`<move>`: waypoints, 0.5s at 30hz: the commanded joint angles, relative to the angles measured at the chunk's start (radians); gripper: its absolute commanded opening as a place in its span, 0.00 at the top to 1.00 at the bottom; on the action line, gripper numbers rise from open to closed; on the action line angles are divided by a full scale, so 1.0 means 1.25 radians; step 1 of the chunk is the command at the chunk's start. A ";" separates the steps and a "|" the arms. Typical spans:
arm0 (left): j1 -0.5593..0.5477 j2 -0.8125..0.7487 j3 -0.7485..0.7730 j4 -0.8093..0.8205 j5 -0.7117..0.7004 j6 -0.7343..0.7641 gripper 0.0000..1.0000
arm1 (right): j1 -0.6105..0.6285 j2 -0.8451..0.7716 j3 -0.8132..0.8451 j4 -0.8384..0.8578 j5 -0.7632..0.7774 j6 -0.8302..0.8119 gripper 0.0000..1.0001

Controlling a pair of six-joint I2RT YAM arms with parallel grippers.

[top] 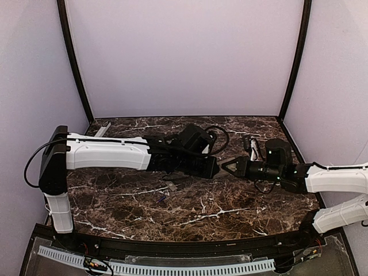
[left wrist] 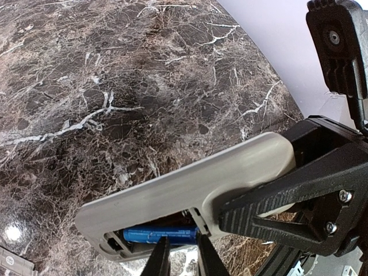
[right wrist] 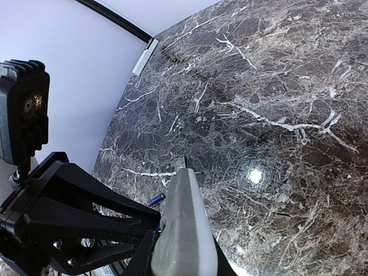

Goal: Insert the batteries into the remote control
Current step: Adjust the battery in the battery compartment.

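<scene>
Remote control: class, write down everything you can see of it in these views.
The remote control is a pale, matte plastic oblong with rounded corners, seen from its back. Its battery bay is open at one end, with one blue battery lying inside. The right end effector clamps the other end, holding it tilted above the marble table. The left end effector's fingertips sit at the bay's edge.
</scene>
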 commanded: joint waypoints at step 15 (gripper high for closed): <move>0.040 0.055 -0.027 -0.133 -0.061 -0.018 0.82 | 0.012 -0.069 -0.001 0.231 -0.099 0.002 1.00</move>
